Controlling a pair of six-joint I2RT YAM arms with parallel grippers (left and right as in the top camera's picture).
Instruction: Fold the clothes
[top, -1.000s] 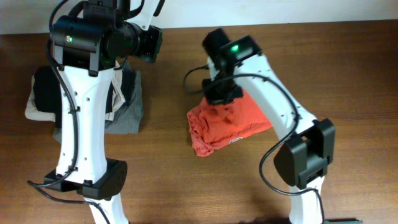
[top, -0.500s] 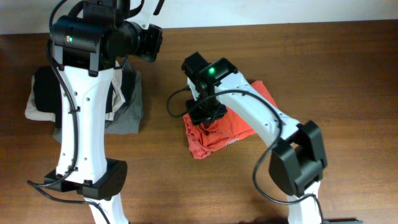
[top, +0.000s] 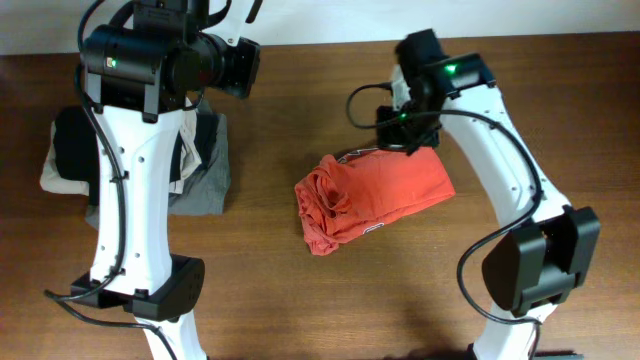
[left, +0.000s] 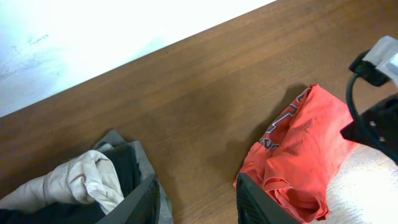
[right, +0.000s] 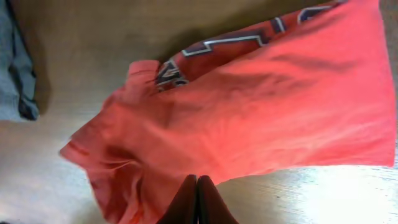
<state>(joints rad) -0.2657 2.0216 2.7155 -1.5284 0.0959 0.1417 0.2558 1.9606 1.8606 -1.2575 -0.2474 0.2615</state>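
The red-orange T-shirt (top: 375, 195) lies crumpled on the wooden table, bunched at its left end and flatter toward the right. It also shows in the left wrist view (left: 305, 149) and in the right wrist view (right: 249, 112), where part of the white lettering shows at its upper edge. My right gripper (right: 197, 190) is shut with nothing between its fingers and hovers over the shirt's far edge (top: 405, 140). My left gripper (left: 196, 202) is open and empty, above bare table between the shirt and the pile of garments.
A pile of folded black, beige and grey garments (top: 205, 175) lies at the left, also in the left wrist view (left: 93, 180). A white wall runs along the table's far edge (left: 93, 37).
My right arm swung left over the shirt, then back to the right and farther away. The shirt now lies more spread toward the right. The left arm has not moved.
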